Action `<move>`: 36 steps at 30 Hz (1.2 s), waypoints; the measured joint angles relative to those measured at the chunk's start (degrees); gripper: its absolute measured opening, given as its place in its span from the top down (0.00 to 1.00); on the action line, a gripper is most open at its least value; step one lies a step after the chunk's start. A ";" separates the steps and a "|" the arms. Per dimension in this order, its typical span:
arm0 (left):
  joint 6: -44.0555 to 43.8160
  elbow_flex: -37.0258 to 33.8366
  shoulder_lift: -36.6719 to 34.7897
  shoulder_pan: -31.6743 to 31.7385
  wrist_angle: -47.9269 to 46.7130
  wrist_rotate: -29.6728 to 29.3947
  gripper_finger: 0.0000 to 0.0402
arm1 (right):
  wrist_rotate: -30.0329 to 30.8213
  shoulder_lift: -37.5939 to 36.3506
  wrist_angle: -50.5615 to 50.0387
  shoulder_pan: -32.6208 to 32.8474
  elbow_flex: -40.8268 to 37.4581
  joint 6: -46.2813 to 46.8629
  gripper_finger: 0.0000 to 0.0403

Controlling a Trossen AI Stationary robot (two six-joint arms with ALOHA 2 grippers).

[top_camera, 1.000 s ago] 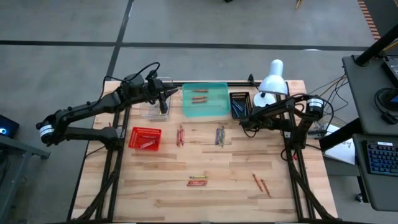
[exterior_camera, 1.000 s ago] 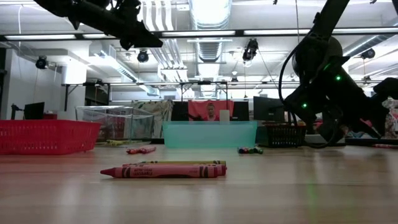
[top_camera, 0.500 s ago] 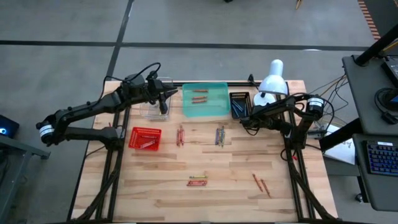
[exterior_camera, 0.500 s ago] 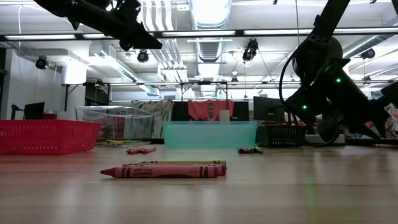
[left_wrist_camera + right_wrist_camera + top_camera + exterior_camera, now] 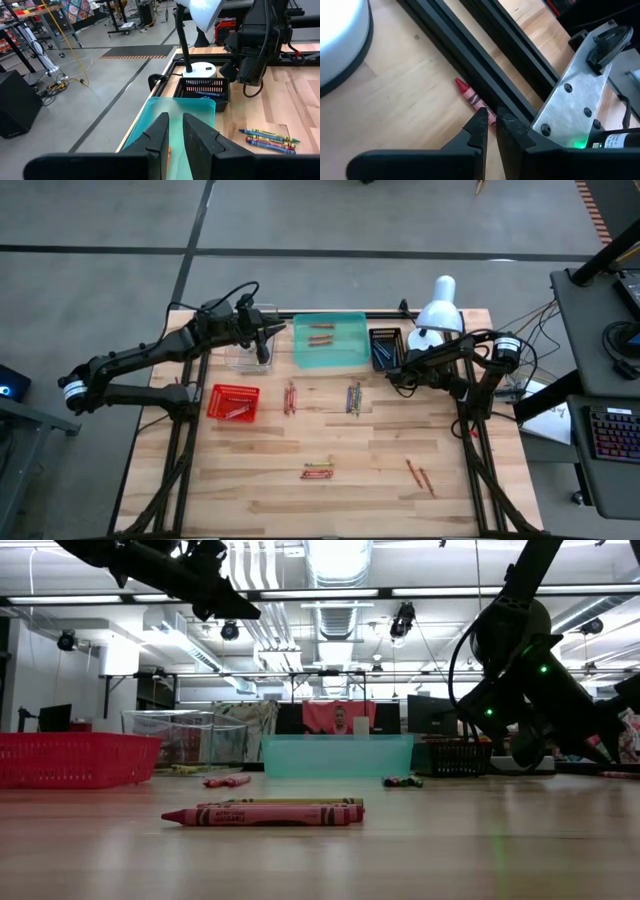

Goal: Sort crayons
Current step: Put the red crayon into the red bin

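Crayons lie in small groups on the wooden table: red ones [image 5: 290, 397], blue and green ones [image 5: 353, 397], a red and yellow pair [image 5: 317, 472] and orange ones [image 5: 420, 475]. My left gripper [image 5: 175, 126] hangs high just left of the teal tray [image 5: 330, 358], shut to a narrow slit with nothing in it. My right gripper [image 5: 492, 117] is low at the table's right side, by its own arm's base, shut. A single red crayon [image 5: 470, 97] lies on the wood along a black rail [image 5: 485, 65], with one end at the fingertips. My right gripper comes slanting down at the red crayon's nearer end [image 5: 486, 111], its fingers at an angle to the crayon. The fingertips hide that end, so I cannot tell whether they touch or pinch it. The crayon lies flat on the table.
A red mesh basket [image 5: 233, 402], a clear bin [image 5: 243, 355] and a black basket [image 5: 385, 345] holding blue crayons stand along the far half. The teal tray holds orange-brown crayons [image 5: 320, 332]. A white lamp [image 5: 437, 315] stands at the far right.
My right gripper has rolled about its own line while staying where it was; its outline in the low view has changed. My left gripper has kept still.
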 joint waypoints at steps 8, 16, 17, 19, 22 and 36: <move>0.32 0.00 -0.02 0.00 -0.57 0.00 0.90 | 0.44 0.00 0.00 -1.75 0.02 1.20 0.93; 2.44 0.00 -0.16 -0.01 -0.42 -3.19 0.90 | 0.10 0.00 1.32 -4.46 0.01 2.29 0.93; 2.89 0.00 -0.20 0.00 -0.34 -4.69 0.90 | -0.34 0.00 1.94 -4.77 -0.03 2.26 0.93; 3.79 0.00 -0.22 0.00 -0.42 -8.04 0.90 | -1.43 0.00 3.45 -5.23 -0.28 1.71 0.93; 4.10 0.00 -0.24 0.02 -0.52 -12.40 0.90 | -1.56 0.00 4.44 -5.27 -0.73 0.76 0.93; 6.36 0.00 -0.26 0.01 -0.84 -14.99 0.90 | -8.15 -0.13 3.73 -5.27 -0.67 -2.18 0.93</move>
